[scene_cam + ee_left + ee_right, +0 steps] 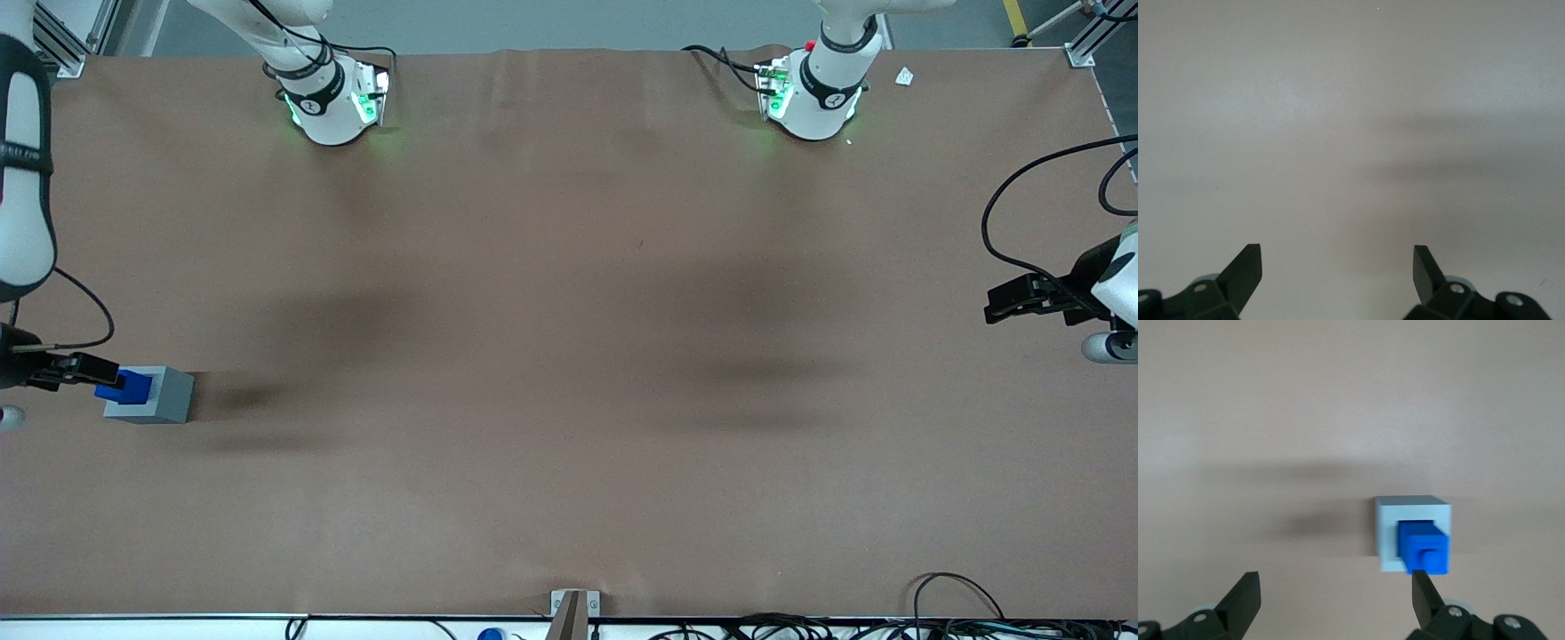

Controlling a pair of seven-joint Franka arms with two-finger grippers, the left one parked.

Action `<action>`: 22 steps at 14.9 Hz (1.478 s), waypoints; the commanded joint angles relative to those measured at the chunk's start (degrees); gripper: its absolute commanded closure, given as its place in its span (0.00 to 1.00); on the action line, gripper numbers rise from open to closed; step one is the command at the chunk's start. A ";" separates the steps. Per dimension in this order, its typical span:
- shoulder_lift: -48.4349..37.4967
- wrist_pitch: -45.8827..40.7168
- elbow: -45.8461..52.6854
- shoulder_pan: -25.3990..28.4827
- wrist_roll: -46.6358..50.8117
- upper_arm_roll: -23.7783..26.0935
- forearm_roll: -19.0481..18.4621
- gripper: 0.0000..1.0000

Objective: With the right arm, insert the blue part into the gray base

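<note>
The gray base (167, 397) stands on the brown table, toward the working arm's end. The blue part (128, 388) sits in the recess in its top face and sticks up out of it, stud upward. My right gripper (82, 370) hovers high above the table, a little inward of the base toward the table's middle, touching neither block. In the right wrist view the gripper (1335, 579) is open with the gray base and blue part by its right fingertip. One fingertip (1421, 587) shows just in front of the blue part (1425, 549) in the gray base (1388, 533).
The brown table (569, 356) ends close to the base at the working arm's end. The working arm's green-lit foot (333, 102) stands farther from the front camera. A metal bracket (573, 609) and cables (951, 613) line the near edge.
</note>
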 commanded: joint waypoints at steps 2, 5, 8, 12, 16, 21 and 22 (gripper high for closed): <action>-12.35 0.53 -10.64 5.62 5.92 -0.15 0.82 0.00; -18.41 -1.39 -13.47 7.47 8.39 -0.15 0.74 0.00; -22.73 -6.84 -13.29 8.09 9.71 -0.24 0.74 0.00; -26.51 -12.82 -12.68 7.83 10.51 -0.32 0.56 0.00; -26.34 -17.49 -9.26 7.91 10.42 -0.33 0.03 0.00; -26.17 -18.02 -7.94 8.18 10.68 -0.24 -0.14 0.00; -26.08 -17.67 -7.76 8.09 10.60 -0.24 -0.06 0.00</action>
